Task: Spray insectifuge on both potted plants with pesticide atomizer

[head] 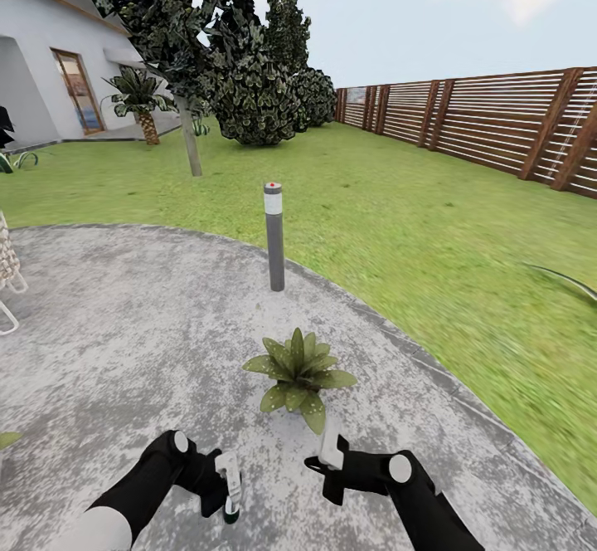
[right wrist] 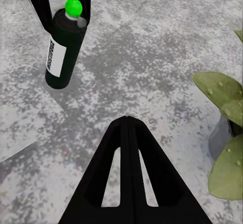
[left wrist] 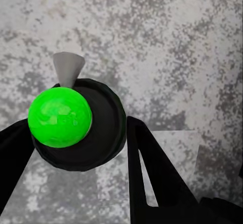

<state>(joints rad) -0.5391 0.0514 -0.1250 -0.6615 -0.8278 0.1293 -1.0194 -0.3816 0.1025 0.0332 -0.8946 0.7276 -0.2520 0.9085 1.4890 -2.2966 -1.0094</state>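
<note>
- The left end effector (head: 225, 485) grips the pesticide atomizer (head: 231, 491), fingers clamped on either side near its top. In the right wrist view the bottle (right wrist: 63, 49) hangs upright over the stone patio (head: 124, 327), label outward, green cap up.
- The hold sits high on the neck — the body could swing or slip out if the arm turns fast.
- The left wrist view shows a grey nozzle cone (left wrist: 67, 68); I judge it may not face the plant, so spray could land on stone.
- The right end effector (head: 330, 450) is closed and empty, close to the leaves of the potted plant (head: 298, 373) — a reach could knock its pot.
- The plant stands near the patio's lawn-side edge, before the bollard lamp (head: 274, 236). One plant only partly covered would leave the task short.
</note>
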